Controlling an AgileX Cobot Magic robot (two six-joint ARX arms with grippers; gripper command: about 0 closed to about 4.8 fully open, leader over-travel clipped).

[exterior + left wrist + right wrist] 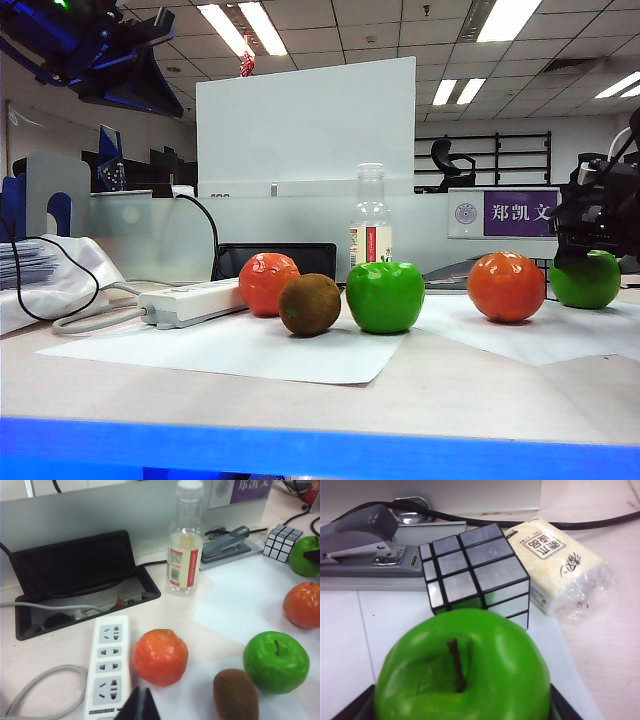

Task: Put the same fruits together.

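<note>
Right pincer low over far-right green apple; left pincer high at upper left.

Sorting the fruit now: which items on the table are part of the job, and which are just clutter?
Part of the job:
- two green apples: one mid-table, one between the right gripper's fingers
- two tangerines
- kiwi

Clutter:
- plastic bottle
- power strip
- stapler
- mirror cube
- tissue pack

Left gripper: high above the table, empty.
</note>
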